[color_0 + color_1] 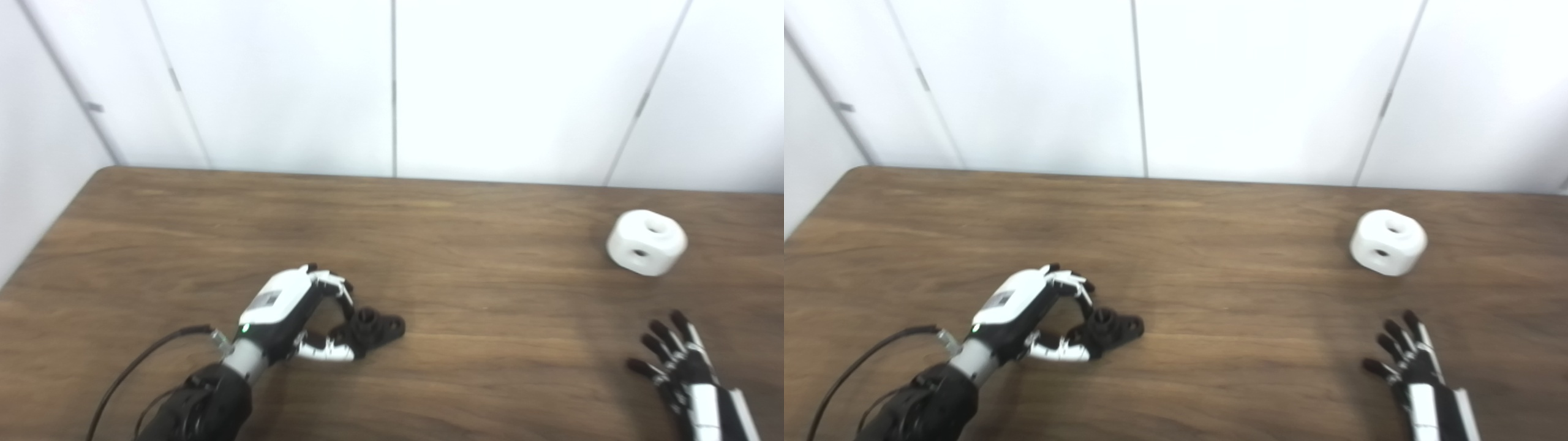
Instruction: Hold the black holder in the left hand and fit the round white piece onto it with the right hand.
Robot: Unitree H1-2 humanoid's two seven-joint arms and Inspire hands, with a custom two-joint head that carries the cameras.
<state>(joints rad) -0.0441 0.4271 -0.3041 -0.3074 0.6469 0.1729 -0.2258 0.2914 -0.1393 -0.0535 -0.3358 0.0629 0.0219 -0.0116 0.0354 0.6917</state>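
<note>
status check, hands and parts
Left robot hand closing on black holder, still on table. Right robot hand open, empty. White piece untouched beyond it, path clear.

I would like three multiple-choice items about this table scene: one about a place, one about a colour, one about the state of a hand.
1. Where does the round white plastic piece lie on the brown wooden table?
A. far right
B. near left corner
C. against the holder

2. What colour is the small holder at the left hand?
A. red
B. black
C. white

3. How is the right hand?
A. shut on the white piece
B. open, holding nothing
C. pressing on the holder

Answers:
1 A: it sits near the right edge, apart from both hands.
2 B: the part is dark black against the wood.
3 B: its fingers are spread, short of the piece.
</note>
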